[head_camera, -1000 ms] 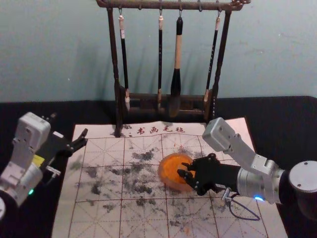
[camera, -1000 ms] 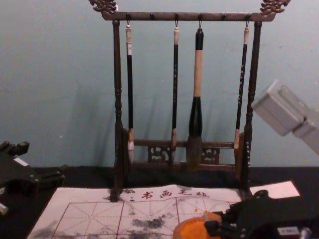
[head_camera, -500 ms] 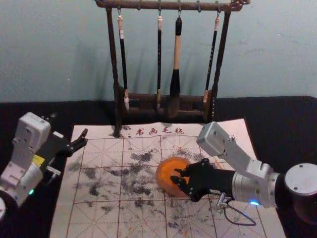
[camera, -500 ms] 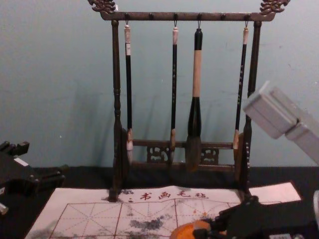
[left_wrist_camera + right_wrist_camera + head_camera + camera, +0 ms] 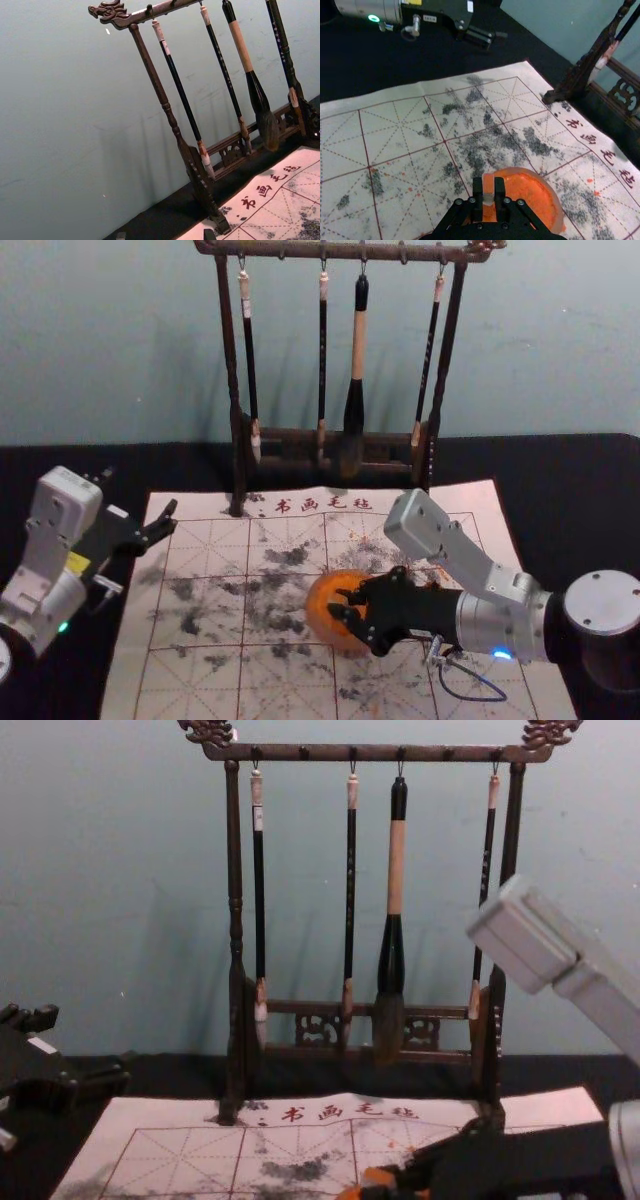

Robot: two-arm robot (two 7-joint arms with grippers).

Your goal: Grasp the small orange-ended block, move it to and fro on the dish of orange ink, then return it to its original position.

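Over the orange ink dish (image 5: 322,614), my right gripper (image 5: 340,602) reaches in from the right. In the right wrist view the right gripper (image 5: 489,192) is shut on the small block (image 5: 488,184), whose upper part is pale orange and lower part whitish. Behind it lies the round dish (image 5: 537,200), partly hidden by the fingers; contact between block and ink cannot be made out. My left gripper (image 5: 140,494) is parked at the left edge of the mat; the left gripper (image 5: 165,235) has its fingertips wide apart.
The ink-stained calligraphy mat (image 5: 200,680) covers the middle of the black table (image 5: 570,480). Behind it stands a dark wooden rack (image 5: 236,390) with several hanging brushes, one a large thick brush (image 5: 355,405).
My right gripper has moved left and a little nearer the body. The dish has shifted slightly the same way on the mat. The left arm has stayed still.
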